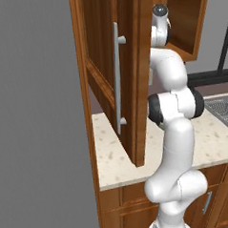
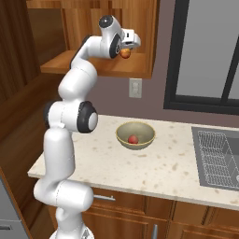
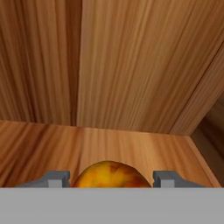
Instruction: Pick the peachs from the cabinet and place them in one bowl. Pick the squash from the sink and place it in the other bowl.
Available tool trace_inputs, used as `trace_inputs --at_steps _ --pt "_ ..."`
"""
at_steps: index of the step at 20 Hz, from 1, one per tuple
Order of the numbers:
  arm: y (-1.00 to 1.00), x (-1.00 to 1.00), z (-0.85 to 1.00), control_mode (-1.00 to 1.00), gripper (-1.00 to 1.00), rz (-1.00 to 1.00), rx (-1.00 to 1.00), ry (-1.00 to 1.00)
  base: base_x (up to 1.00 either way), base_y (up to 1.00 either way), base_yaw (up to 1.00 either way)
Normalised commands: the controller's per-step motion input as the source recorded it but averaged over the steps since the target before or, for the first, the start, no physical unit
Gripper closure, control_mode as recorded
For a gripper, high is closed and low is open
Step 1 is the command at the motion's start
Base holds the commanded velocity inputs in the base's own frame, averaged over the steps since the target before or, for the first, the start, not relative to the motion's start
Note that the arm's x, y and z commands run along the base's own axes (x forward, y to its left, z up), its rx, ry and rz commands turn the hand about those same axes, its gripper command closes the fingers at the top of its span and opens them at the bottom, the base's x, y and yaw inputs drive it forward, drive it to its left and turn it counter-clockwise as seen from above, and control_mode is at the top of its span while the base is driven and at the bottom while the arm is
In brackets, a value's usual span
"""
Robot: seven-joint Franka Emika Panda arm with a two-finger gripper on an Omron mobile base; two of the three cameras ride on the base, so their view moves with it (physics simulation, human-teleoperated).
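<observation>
The peach [image 3: 109, 174] in the cabinet [image 2: 109, 28] is round, with no long axis to speak of; its yellow-patched side faces the hand camera. It lies on the cabinet shelf [image 3: 131, 153], between the claw's [image 2: 126, 52] two fingertips [image 3: 54, 178], which stand just beside it on either flank; whether they press on it cannot be told. The arm rises from the base, bends at the elbow and reaches up, hand level inside the open cabinet. A second peach [image 2: 133, 139] lies in the tan bowl [image 2: 135, 135] on the tabletop [image 2: 154, 168].
</observation>
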Motion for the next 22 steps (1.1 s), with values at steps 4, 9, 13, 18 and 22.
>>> trace_inputs --at_steps 4,9,13,18,22 --pt "0.00 0.00 -0.05 -1.00 1.00 0.00 0.00 0.06 0.00 0.00 0.00" --pt "0.00 -0.06 0.01 -1.00 1.00 0.00 0.00 0.00 0.00 0.00 0.00" --pt "0.00 -0.54 0.13 -1.00 1.00 0.00 0.00 -0.07 0.00 0.00 0.00" --pt "0.00 -0.53 0.10 -1.00 1.00 0.00 0.01 -0.08 0.00 0.00 0.00" --pt "0.00 -0.52 0.00 -1.00 1.00 0.00 0.02 -0.11 0.00 0.00 0.00"
